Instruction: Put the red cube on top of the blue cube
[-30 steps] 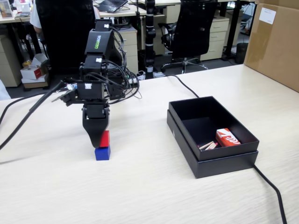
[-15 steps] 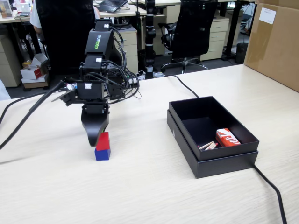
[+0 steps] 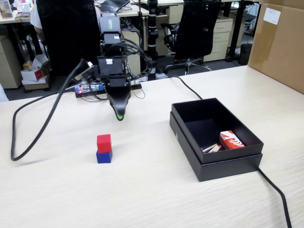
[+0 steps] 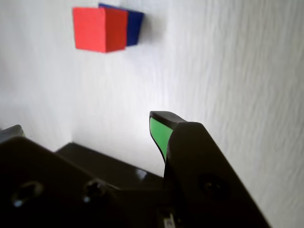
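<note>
Pale wood-grain table (image 3: 142, 190) in an office, chairs and desks behind.

Red cube (image 3: 104, 143) stacked squarely on blue cube (image 3: 104, 156), left of centre in the fixed view, both clear of the tool (image 3: 119, 115). Tool hanging above the table just behind the stack, tip pointing down, holding nothing; only one green-padded tip visible from either camera, so spread or pressed together: cannot tell. Open black box (image 3: 216, 164) well apart to the right, with a red-and-white packet (image 3: 231, 140) in its near corner. Black cable (image 3: 42, 124) looping across the left side.
</note>
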Available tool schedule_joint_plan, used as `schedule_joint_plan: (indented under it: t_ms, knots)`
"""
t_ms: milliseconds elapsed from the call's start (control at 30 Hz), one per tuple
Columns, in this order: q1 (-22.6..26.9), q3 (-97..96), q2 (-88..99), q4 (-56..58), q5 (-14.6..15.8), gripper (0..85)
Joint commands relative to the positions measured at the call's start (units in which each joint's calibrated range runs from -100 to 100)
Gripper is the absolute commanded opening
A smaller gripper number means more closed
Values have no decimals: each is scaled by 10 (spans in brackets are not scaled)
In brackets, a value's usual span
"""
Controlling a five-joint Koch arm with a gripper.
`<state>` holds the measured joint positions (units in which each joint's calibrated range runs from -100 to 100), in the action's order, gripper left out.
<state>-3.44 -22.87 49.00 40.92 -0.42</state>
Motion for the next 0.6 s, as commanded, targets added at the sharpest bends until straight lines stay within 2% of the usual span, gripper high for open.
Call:
schedule_joint_plan:
  t_ms: [0, 133, 233, 433, 567]
  knots:
    - [13, -32, 112, -66, 6, 499]
    - [21, -162, 232, -112, 7, 496]
    - [29, -318, 325, -200, 2, 493]
    - [30, -536, 377, -400, -7, 473]
    - [32, -607, 391, -452, -6, 473]
